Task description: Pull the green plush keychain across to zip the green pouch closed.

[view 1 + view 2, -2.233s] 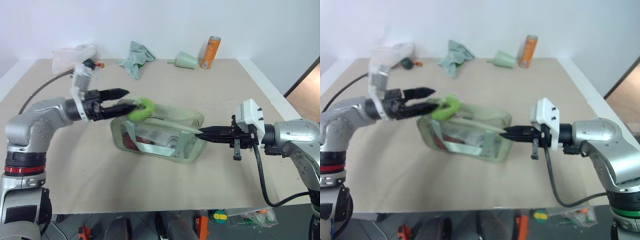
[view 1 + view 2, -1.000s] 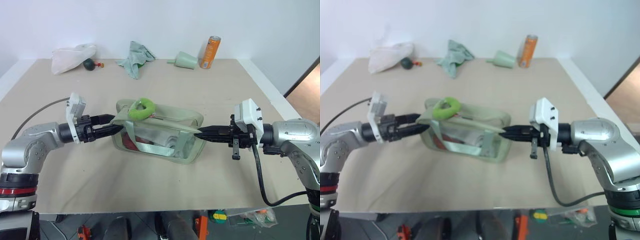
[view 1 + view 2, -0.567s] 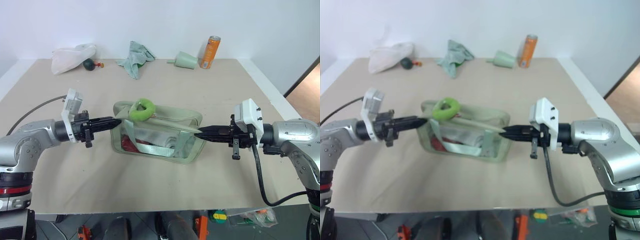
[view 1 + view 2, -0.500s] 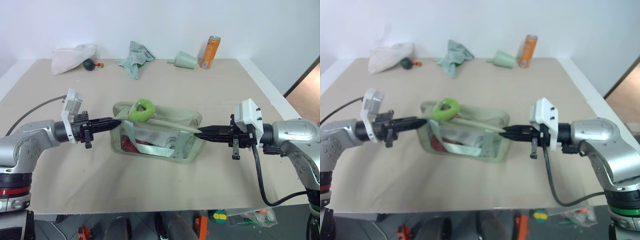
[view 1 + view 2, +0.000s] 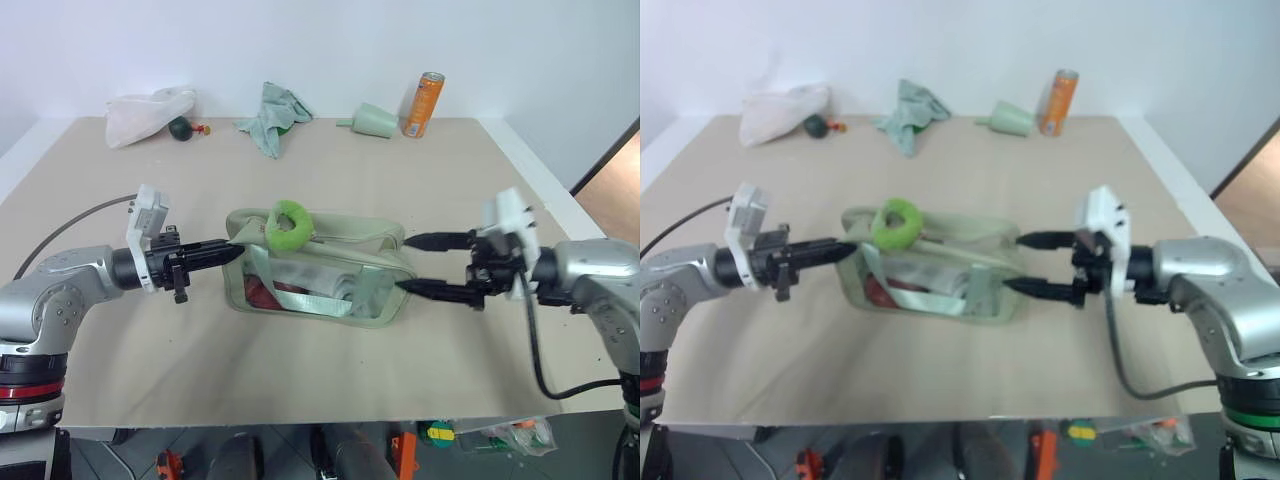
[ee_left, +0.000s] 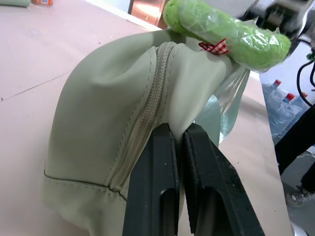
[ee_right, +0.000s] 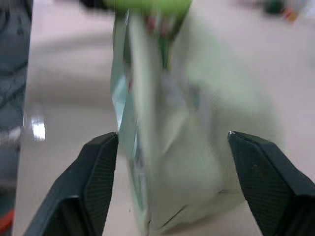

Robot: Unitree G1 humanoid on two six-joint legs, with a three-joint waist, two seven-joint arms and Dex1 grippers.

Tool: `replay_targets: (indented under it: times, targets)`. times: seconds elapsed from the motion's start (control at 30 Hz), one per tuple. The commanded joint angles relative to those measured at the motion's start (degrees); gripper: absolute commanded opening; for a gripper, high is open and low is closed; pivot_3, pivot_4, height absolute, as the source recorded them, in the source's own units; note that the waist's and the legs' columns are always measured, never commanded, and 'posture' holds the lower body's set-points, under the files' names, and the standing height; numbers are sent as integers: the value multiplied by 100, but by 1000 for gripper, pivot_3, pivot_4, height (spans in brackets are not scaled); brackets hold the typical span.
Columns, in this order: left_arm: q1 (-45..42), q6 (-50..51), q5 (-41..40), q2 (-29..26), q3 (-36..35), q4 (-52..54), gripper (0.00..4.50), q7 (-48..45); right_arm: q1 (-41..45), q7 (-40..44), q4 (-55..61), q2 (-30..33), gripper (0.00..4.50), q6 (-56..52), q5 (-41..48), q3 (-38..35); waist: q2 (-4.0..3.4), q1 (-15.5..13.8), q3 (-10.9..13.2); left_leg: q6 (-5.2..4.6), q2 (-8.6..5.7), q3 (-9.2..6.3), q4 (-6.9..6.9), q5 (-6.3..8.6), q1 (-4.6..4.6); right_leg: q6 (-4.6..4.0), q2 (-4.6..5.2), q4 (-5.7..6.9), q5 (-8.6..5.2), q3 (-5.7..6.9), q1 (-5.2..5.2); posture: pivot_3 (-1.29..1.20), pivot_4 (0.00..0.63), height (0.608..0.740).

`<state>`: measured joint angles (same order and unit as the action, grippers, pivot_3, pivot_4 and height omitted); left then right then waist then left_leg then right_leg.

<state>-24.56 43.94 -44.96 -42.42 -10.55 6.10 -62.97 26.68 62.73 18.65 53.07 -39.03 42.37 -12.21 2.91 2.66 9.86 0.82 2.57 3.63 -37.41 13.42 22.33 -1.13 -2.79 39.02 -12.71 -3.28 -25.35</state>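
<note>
Green pouch (image 5: 320, 275) sits mid-table, green plush keychain (image 5: 288, 226) on top near its left end. Right gripper (image 5: 420, 264) has let go of the right end, fingers now spread wide. Left gripper (image 5: 232, 252) stays pinched on the left end's fabric.

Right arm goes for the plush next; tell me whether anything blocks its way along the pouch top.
Nothing visible stands between the open right gripper and the lime-green fuzzy plush keychain ring. Just the bare top of the pale sage-green fabric pouch lies between them. The left gripper pinches the pouch's other end, beyond the ring.
</note>
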Motion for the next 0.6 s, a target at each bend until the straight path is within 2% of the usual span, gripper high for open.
replay_targets:
  times: [0.03, 0.13, 0.4, 0.6]
  targets:
    - [7, -19, -7, 5, 68, 193, 0, 1, 754, -314, -11, -176, 3710, -84, 600, -464, 0, 1, 0, 0, 1, 0, -2, 0, -2, 2, -1, 0, 1, 0, 2, 0, 150, 740]
    - [-17, -12, -12, 14, 78, 189, 0, 19, 1337, -632, 5, -443, 3710, -15, 484, -164, 0, 0, -1, -1, 1, -6, -2, -1, -4, 2, -3, 0, 2, 3, 5, 0, 150, 740]
    - [-93, 3, -32, 38, 76, 179, 0, 68, 2021, -135, 363, -618, 3710, 1346, -1676, 2106, -1, -3, 0, -4, -2, 0, 2, 4, 13, -3, 5, -5, -6, 1, -7, 0, 150, 740]
    - [-83, 3, -57, 57, 68, 199, 0, 109, 2322, 67, 65, -1009, 3710, 1875, -2198, 2561, 0, -13, 0, -4, -6, -3, -2, 5, 19, -1, 12, -6, -7, 5, -9, 0, 150, 740]
